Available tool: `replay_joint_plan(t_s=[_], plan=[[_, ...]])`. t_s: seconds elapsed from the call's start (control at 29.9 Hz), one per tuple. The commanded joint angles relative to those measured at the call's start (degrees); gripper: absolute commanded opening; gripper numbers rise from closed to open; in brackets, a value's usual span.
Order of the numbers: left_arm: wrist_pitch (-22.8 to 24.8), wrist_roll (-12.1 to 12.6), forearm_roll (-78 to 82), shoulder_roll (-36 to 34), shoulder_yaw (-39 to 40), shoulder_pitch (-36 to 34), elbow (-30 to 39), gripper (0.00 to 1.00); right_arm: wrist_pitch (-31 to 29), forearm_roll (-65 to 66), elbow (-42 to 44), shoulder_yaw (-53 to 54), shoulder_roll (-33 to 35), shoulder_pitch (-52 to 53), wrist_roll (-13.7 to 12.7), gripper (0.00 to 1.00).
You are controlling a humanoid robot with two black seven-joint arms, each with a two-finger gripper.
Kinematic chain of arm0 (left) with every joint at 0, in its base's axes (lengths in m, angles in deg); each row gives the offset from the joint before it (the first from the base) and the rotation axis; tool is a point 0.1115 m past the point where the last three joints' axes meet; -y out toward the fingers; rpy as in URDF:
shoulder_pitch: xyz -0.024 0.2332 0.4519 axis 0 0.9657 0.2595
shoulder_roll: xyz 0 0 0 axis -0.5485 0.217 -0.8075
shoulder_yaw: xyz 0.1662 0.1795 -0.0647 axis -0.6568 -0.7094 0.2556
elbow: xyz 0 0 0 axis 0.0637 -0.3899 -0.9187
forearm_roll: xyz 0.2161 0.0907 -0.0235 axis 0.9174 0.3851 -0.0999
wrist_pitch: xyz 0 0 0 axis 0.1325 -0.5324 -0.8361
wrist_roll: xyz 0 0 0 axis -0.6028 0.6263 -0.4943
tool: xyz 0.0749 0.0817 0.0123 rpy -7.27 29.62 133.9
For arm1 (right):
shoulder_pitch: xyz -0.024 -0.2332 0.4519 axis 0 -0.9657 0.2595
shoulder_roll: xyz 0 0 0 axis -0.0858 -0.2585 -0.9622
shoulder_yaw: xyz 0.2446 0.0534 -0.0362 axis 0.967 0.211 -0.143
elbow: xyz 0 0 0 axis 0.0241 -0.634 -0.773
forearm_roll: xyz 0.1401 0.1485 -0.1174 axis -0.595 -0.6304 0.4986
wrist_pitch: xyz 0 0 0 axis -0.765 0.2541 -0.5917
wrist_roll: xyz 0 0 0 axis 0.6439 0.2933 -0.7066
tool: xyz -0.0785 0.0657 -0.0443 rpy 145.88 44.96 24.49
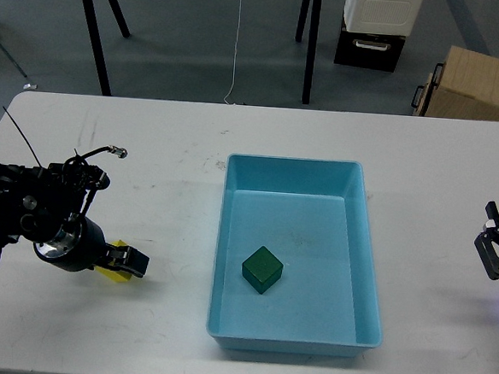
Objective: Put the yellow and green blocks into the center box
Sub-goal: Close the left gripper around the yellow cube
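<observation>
Left tool: where the tabletop (176, 130) nears its left edge, the left tool (123, 260) pinches the yellow block (117, 262).
Green block (262, 269): inside the blue tray (371, 290), mid-tabletop.
Right tool (495, 251): right edge, grip unclear.

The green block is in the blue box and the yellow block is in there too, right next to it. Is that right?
Not quite. The head view shows the green block inside the blue box, but the yellow block is outside it, on the white table to the left, at the left gripper.
</observation>
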Motion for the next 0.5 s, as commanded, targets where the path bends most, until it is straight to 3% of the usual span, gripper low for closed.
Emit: replay_joint_plan(t_s=[0.0,0.27,0.47], plan=[[0.0,0.0,0.0,0.2,0.0,-0.1,0.0,0.76,0.0,0.0,-0.1,0.1,0.0,-0.4,0.0,1.00],[-0.3,0.0,0.4,0.2,0.0,-0.1,0.0,0.48,0.0,0.1,-0.1,0.2,0.0,-0.9,0.0,1.00],[-3.3,0.0,0.7,0.1,-0.1,-0.1,0.3,0.40,0.0,0.0,-0.1,0.4,0.0,-0.8,0.0,1.00]])
